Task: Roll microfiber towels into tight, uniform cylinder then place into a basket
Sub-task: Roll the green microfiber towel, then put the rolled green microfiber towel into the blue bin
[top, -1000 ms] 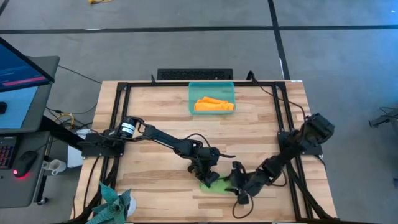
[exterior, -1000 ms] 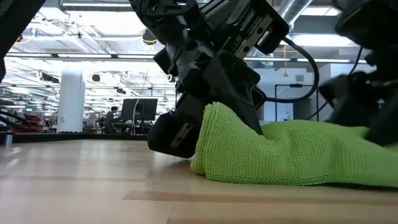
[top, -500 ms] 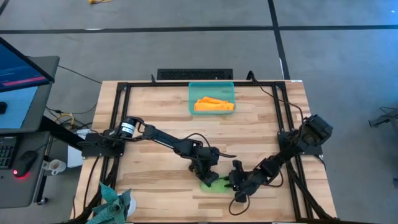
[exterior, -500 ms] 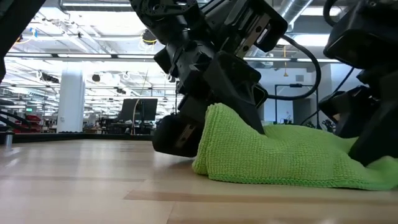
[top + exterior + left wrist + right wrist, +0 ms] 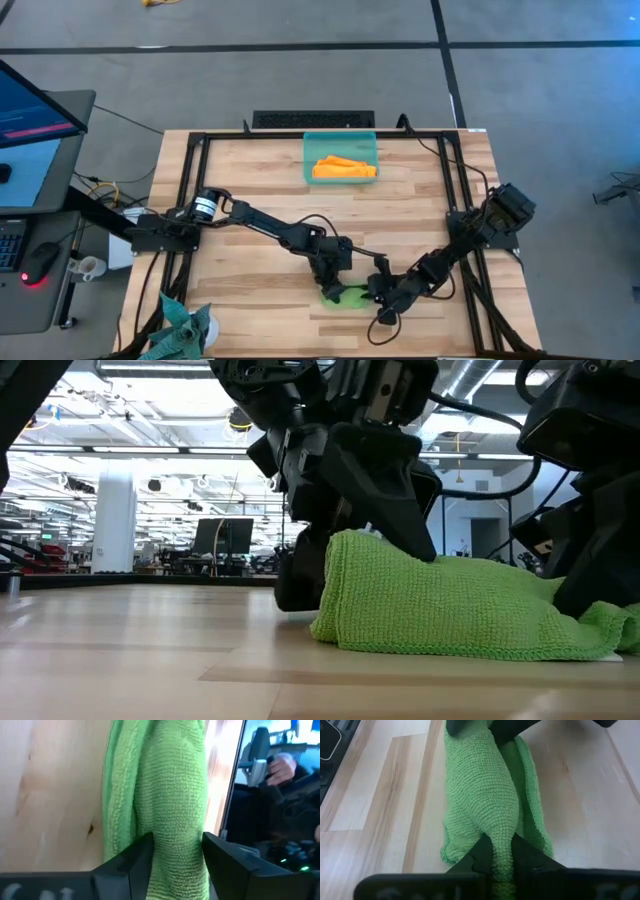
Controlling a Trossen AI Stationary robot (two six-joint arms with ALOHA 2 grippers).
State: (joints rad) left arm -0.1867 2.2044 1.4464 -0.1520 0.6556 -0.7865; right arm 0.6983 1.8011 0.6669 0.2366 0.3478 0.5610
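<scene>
The lime green towel (image 5: 345, 297) lies rolled into a thick, loose roll (image 5: 450, 610) on the table near its front edge. My left gripper (image 5: 177, 862) is open, one finger on each side of the roll's left end. My right gripper (image 5: 502, 855) is shut on the roll's right end. The orange towel (image 5: 344, 168) lies inside the teal basket (image 5: 312, 145) at the table's far middle. My left gripper's open fingers (image 5: 135, 862) lie against both sides of the roll's left end (image 5: 175, 830), which fills the gap between them. They come slanting down from the far left, along the roll. The roll rests on the table. My right gripper pinches a narrow ridge of cloth at the roll's right end (image 5: 501, 837) between its two fingers. It comes slanting down from the table's right, along the roll. The cloth there is bunched in several layers, and the roll lies on the table.
A dark teal-grey potted plant stands at the near left corner. Black frame rails (image 5: 190, 200) run along the table's sides. A monitor and desk (image 5: 35, 120) stand off the left edge. A person's hand (image 5: 282, 765) shows beyond the table.
My right gripper has come down onto the roll's right end and shut on it. My left gripper has rolled about its own axis in place and opened around the left end. The roll has stayed where it was.
</scene>
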